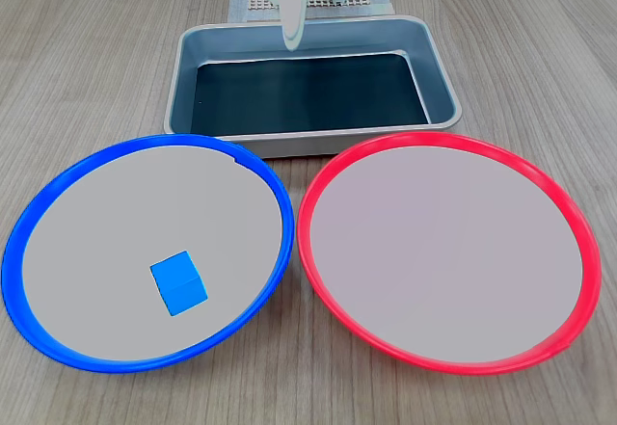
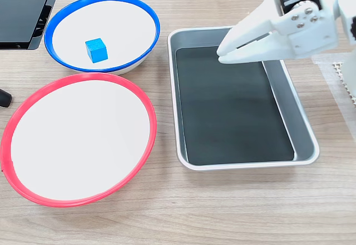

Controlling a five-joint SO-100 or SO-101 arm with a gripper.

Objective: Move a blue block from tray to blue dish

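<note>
Your blue block (image 1: 179, 283) lies on the pale floor of the blue dish (image 1: 58, 194), toward six o'clock from the dish's centre in the fixed view that faces the arm, with one corner turned toward the camera. In a fixed view from the side, the block (image 2: 95, 50) sits a little toward six o'clock of that dish's (image 2: 146, 15) middle, clear of the rim.

Your claw (image 2: 222, 54) hangs over the tray (image 2: 245, 165), above the twelve o'clock end of its dark floor in that side view, with nothing in its grip. The two white fingers (image 2: 253, 28) lie nearly together, with a thin slit between them, so the jaws look closed or almost so. From the front, the claw (image 1: 291, 44) points down over the tray's (image 1: 443, 107) far wall.

The red-rimmed dish (image 1: 578, 223) sits just beside the blue one on the wooden surface (image 1: 87, 49), their rims close. The tray's floor is bare.
</note>
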